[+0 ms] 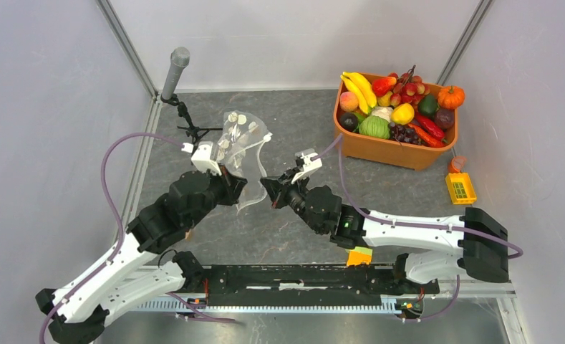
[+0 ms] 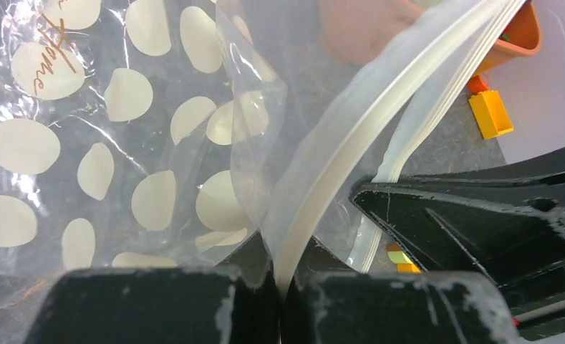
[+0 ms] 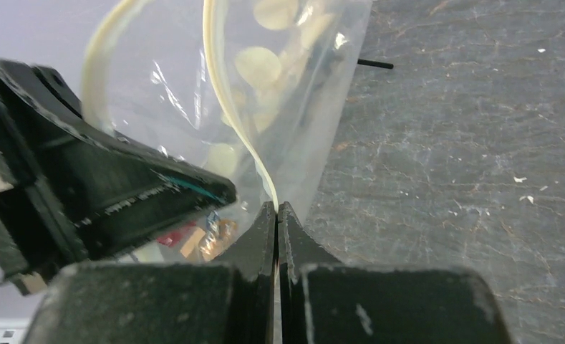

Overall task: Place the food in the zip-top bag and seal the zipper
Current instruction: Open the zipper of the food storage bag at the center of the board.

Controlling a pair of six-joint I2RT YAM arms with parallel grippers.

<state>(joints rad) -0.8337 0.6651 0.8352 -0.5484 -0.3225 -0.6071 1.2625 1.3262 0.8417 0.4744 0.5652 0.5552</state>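
Closest to the lens in each wrist view are the black fingers themselves. The left gripper (image 2: 279, 287) is clenched on the zipper (image 2: 336, 158), whose cream strip runs straight down into the pinch. The right gripper (image 3: 276, 215) is clamped the same way on another stretch of that strip. Between them the zip-top bag (image 1: 245, 143) is held up off the grey table (image 1: 301, 229), with its two lips parted and its dotted film crumpled. No food appears to be inside it.

The bag looks almost weightless, limp and slick. The zipper seems its only stiffer part and so the sensible place to hold; a pinch on the film alone would likely slide or tear.

The food (image 1: 397, 107) sits heaped in the orange tub (image 1: 394, 152) at the far right, well apart from the bag. These glossy, rounded toy pieces are probably hollow and light. They are likely to squirt out of a narrow pinch, so a hold across the middle of one suits best.

With both grippers busy on the strip, one must let go to fetch food, and the mouth may then sag shut. A small tripod carrying a grey cylinder (image 1: 177, 66) stands just beside the bag on the far left. A yellow block (image 1: 460, 188) lies near the tub.
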